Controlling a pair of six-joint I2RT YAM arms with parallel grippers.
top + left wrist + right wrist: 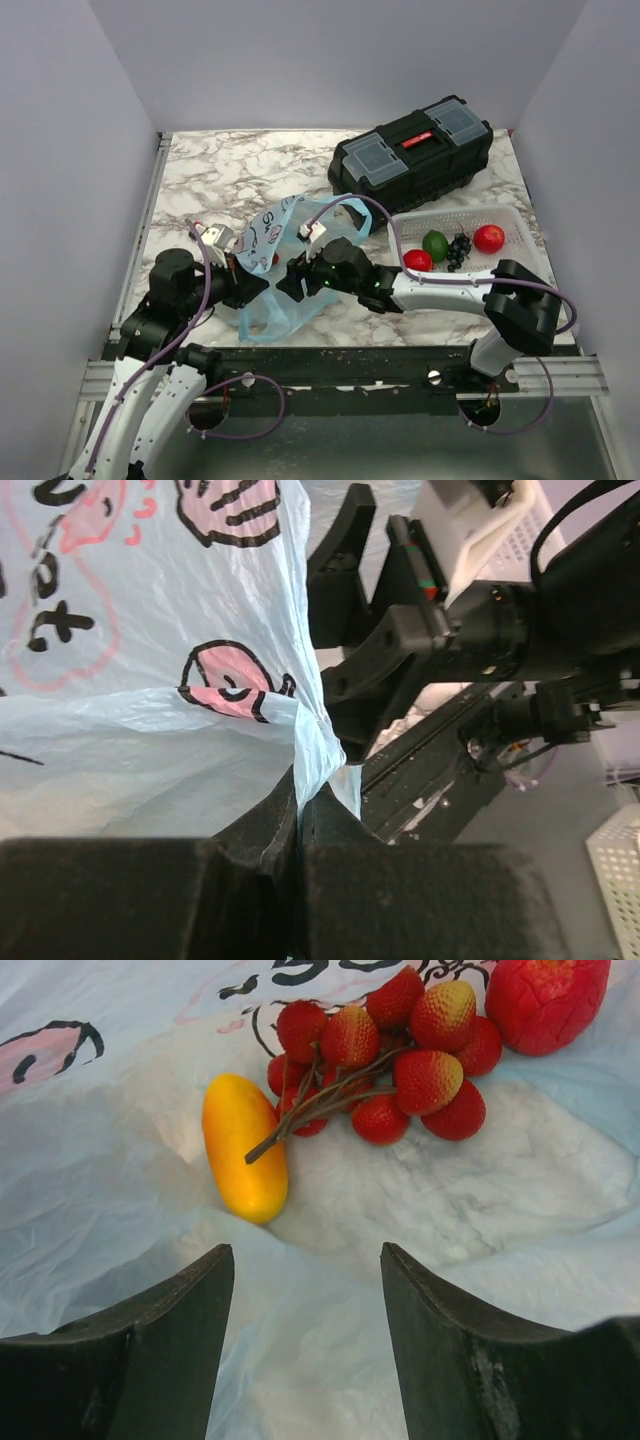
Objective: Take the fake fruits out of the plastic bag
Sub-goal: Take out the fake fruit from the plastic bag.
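The light-blue plastic bag [272, 300] lies on the marble table between my grippers. My left gripper [252, 287] is shut on an edge of the bag [150, 680], with the film pinched between its fingertips [299, 805]. My right gripper [292, 278] is open at the bag's mouth. In the right wrist view it [305, 1260] is open and empty over the bag film [100, 1180]. Ahead of it, inside the bag, lie a yellow-orange elongated fruit [244, 1146], a red lychee cluster [400, 1055] and a red round fruit [545, 1000].
A white mesh basket [505, 212] at the right holds two red fruits [489, 238] [418, 260], a green one [435, 244] and dark grapes [458, 250]. A black toolbox [412, 150] stands at the back right. My right arm [480, 630] is close in front of the left wrist camera.
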